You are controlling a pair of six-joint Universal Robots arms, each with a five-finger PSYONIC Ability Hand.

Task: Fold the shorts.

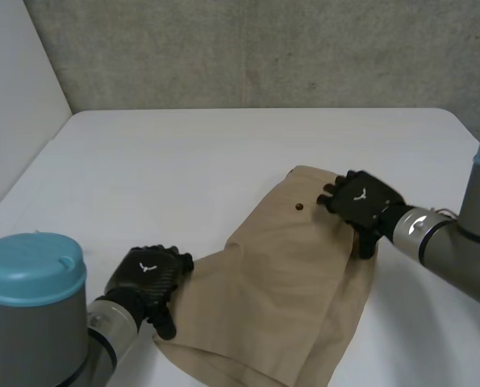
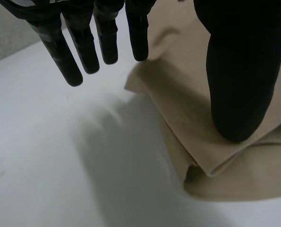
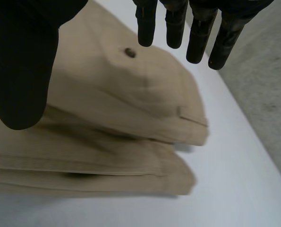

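Tan shorts (image 1: 288, 274) lie on the white table (image 1: 183, 161), folded in half lengthwise, waistband far and leg hems near. A dark button (image 1: 298, 206) shows near the waistband. My left hand (image 1: 149, 278) is at the left edge of the leg end. Its fingers (image 2: 83, 45) are straight above the bare table and its thumb (image 2: 242, 71) hangs over the cloth (image 2: 187, 109). My right hand (image 1: 361, 201) hovers over the waistband's right edge, open, with straight fingers (image 3: 178, 23) just short of the button (image 3: 129, 52) and the thumb (image 3: 22, 66) over the shorts (image 3: 107, 118).
A grey concrete wall (image 1: 264, 48) stands behind the table's far edge and a white wall (image 1: 14, 97) at the left. Bare tabletop stretches to the left of the shorts and beyond them.
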